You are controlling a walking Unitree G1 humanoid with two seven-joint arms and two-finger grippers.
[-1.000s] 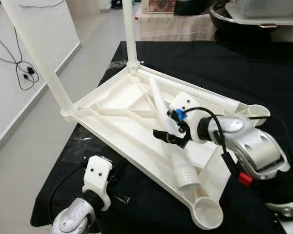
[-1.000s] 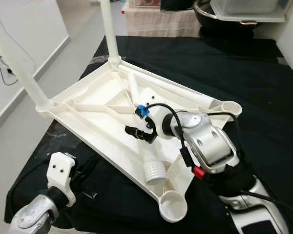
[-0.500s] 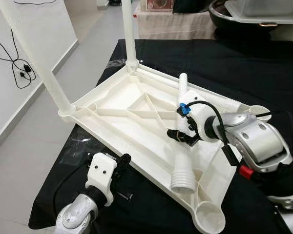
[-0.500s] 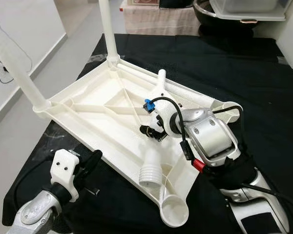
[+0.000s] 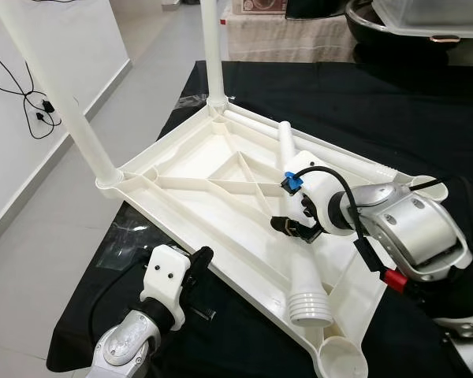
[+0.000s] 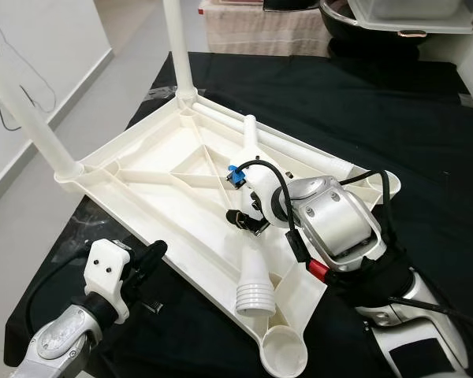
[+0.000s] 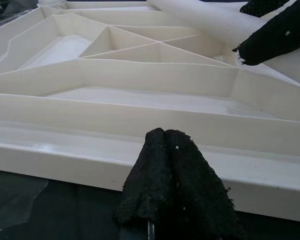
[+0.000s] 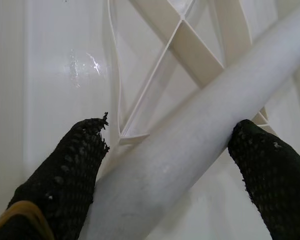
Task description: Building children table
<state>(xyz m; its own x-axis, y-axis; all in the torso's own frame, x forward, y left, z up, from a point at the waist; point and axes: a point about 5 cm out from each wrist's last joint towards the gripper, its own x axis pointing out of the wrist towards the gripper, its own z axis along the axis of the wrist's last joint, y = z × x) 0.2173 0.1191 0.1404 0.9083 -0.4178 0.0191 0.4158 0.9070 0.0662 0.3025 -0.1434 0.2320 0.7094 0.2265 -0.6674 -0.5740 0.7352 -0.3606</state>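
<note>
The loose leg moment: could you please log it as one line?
right gripper: shut on loose leg | leg: tilted over upturned tabletop | left gripper: shut, at tabletop's near edge

White plastic tabletop (image 5: 191,169): upside down, ribbed underside up. Two legs (image 5: 211,47) upright in far corner sockets. Loose leg (image 5: 298,236): slanting across tabletop, threaded end nearest.

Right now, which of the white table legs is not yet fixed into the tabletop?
The leg held by the right hand. It lies slanted across the upturned tabletop, ribbed end free, while two others stand upright in corner sockets.
</note>
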